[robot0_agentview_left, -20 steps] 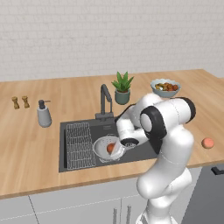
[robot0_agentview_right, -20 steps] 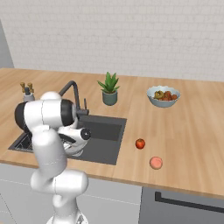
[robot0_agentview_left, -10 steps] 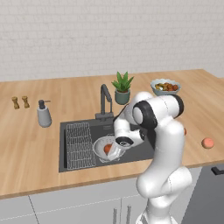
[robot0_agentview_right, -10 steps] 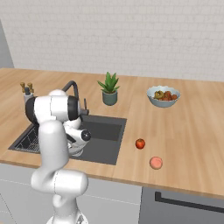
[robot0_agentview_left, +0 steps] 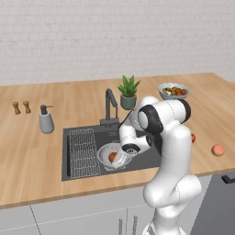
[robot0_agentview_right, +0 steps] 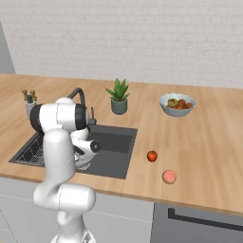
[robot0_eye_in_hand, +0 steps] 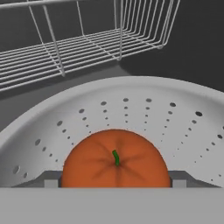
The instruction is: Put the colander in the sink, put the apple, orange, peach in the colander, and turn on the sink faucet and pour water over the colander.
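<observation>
We see the gripper (robot0_agentview_left: pixel 120 159) low over the colander (robot0_agentview_left: pixel 106 153), its jaws closed on the orange. In the hand view the orange (robot0_eye_in_hand: pixel 115 159) rests inside the colander (robot0_eye_in_hand: pixel 183 118), gripped between the 2 finger tips, with the wire rack (robot0_eye_in_hand: pixel 78 39) at 12 o'clock. The colander sits in the sink (robot0_agentview_left: pixel 80 172), just beside the rack (robot0_agentview_left: pixel 84 152), which lies at its 9 o'clock in the left base view. The sink faucet (robot0_agentview_left: pixel 109 106) stands at 12 o'clock behind the basin. On the counter (robot0_agentview_right: pixel 209 156), in the right base view, the apple (robot0_agentview_right: pixel 152 156) lies at the sink's 3 o'clock, and the peach (robot0_agentview_right: pixel 169 177) is near it at 4 o'clock.
</observation>
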Robot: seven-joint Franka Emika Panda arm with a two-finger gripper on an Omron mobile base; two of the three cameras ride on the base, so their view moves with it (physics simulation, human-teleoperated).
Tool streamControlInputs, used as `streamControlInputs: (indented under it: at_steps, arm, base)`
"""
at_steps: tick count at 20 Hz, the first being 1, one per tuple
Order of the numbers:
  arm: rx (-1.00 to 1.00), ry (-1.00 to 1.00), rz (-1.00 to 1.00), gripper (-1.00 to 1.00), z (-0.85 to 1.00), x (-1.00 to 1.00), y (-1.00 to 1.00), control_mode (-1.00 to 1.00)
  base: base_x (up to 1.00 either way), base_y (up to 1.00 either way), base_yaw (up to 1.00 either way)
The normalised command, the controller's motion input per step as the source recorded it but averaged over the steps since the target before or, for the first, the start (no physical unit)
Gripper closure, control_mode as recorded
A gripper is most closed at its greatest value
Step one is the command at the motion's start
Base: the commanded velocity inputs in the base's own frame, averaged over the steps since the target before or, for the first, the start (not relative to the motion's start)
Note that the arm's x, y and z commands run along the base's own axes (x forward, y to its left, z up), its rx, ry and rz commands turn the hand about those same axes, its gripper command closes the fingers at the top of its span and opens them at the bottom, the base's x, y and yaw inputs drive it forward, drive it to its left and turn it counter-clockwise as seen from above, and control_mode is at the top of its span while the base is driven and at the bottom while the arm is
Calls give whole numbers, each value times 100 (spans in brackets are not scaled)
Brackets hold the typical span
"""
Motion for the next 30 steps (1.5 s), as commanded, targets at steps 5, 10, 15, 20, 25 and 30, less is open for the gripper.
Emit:
streamControlInputs:
  at_steps: [5, 10, 15, 20, 25, 30]
  arm:
    - [0, 0, 0, -100, -16, 26, 9, -100]
    - [0, -4, 0, -100, -6, 19, 1, -100]
    - [0, -7, 0, -100, 0, 9, 7, -100]
    - [10, -21, 0, -100, 69, -2, -3, -100]
    - [13, -23, -1, -100, 98, -11, -32, -100]
    - [4, -15, -4, -100, 91, -21, -59, -100]
  base:
    - [0, 0, 0]
    - [0, 0, 0]
    - [0, 0, 0]
    - [0, 0, 0]
    - [0, 0, 0]
    - [0, 0, 0]
